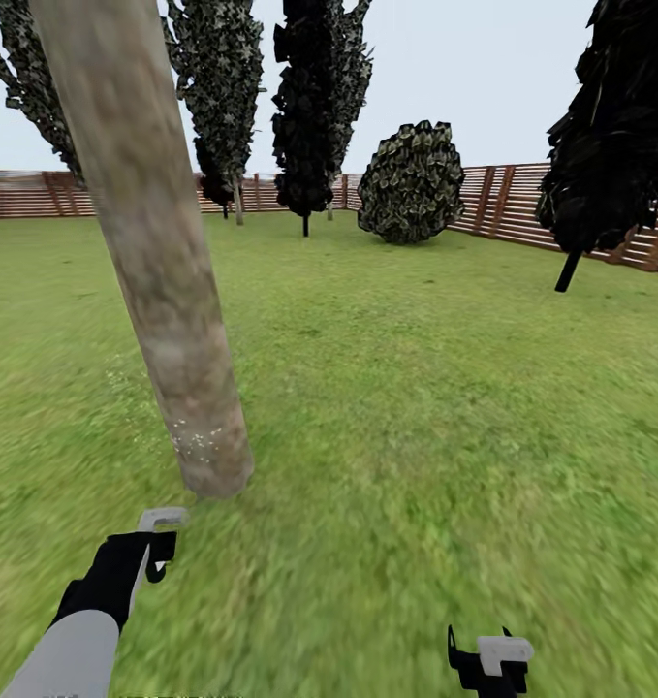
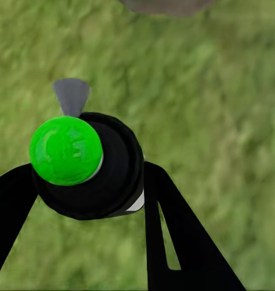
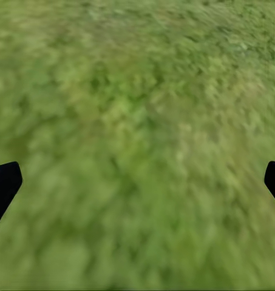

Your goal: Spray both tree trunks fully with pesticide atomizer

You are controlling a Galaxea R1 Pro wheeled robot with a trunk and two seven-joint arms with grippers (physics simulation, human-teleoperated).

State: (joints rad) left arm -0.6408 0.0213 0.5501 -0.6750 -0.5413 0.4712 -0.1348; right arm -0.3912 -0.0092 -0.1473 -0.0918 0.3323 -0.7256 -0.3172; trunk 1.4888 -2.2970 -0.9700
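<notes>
Black spray bottle (image 2: 91, 170), round green cap on top, pinched between left gripper (image 2: 88, 200) fingers, centre-left of frame. White specks (image 1: 198, 441) seen low on trunk (image 1: 154, 252). Right gripper (image 3: 137, 182) spread wide over grass (image 3: 137, 91).

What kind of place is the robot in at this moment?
Most likely a fenced garden or backyard, outdoors. Green grass covers the ground, a brown slatted wooden fence runs along the far edge, and trees stand on the lawn, one with a thick pale trunk close to the robot.
</notes>
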